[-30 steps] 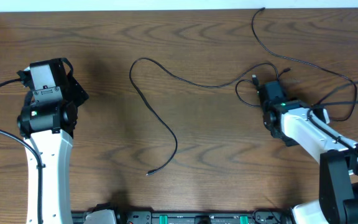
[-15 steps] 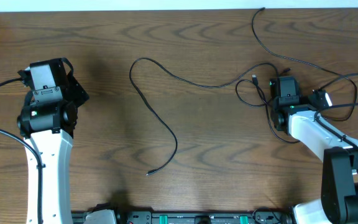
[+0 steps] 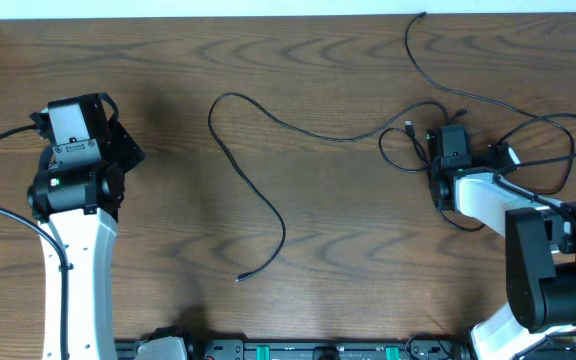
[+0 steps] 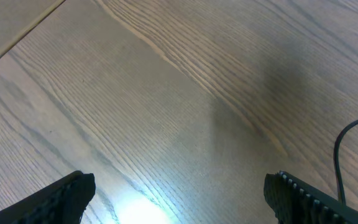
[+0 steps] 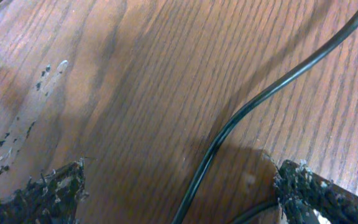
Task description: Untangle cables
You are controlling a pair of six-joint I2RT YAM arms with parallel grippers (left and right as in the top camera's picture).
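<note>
Right gripper (image 5: 179, 190) gapes wide astride one thin black cable (image 5: 253, 102); left gripper (image 4: 179, 196) is wide too, holding nothing. Risk: I pinch the second strand (image 5: 253, 210) as well, and pulling tightens everything.

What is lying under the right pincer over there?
A black cable runs across the bare wooden table beneath the open right pincer, not gripped. From overhead, the arm hides where the cable runs on.

You look down on a dark brown wood-grain bench (image 3: 348, 280). A white strip (image 3: 268, 8) runs along its far edge, and a pale glare (image 4: 135, 208) lights the grain.
</note>
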